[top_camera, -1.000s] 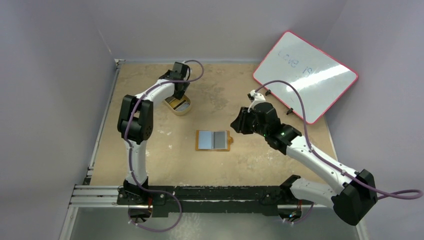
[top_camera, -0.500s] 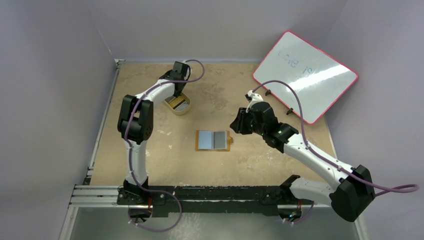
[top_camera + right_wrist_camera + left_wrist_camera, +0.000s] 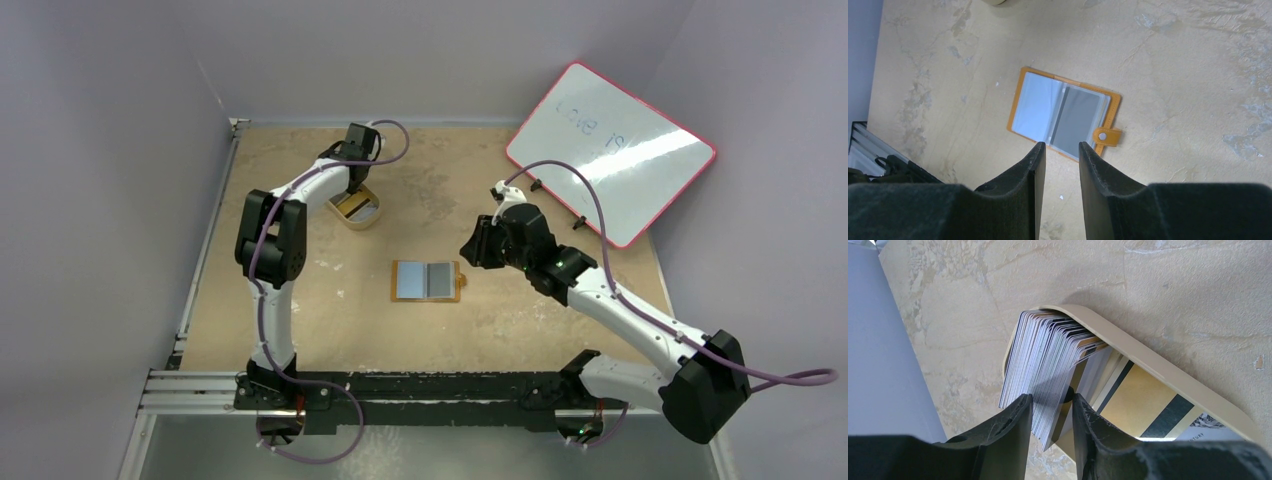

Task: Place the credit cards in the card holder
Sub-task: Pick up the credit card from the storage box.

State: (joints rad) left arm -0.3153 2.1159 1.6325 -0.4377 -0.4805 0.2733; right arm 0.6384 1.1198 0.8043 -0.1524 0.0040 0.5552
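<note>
**A:** Left fingers (image 3: 1010, 432), what have they got?

**B:** They straddle the near corner of the credit cards (image 3: 1048, 350), a fanned stack leaning on edge in the cream tray (image 3: 1148, 370) at the far left of the table (image 3: 1198, 290). The gap is narrow, with several cards in it. Whether they actually pinch, I cannot tell.

**A:** So it's the pick-up step. What next?

**B:** I'd say single out one card, lift it, and carry it to the card holder (image 3: 1063, 112), which lies open mid-table. The right fingers (image 3: 1098, 175) hover above it, slightly apart and empty.
</note>
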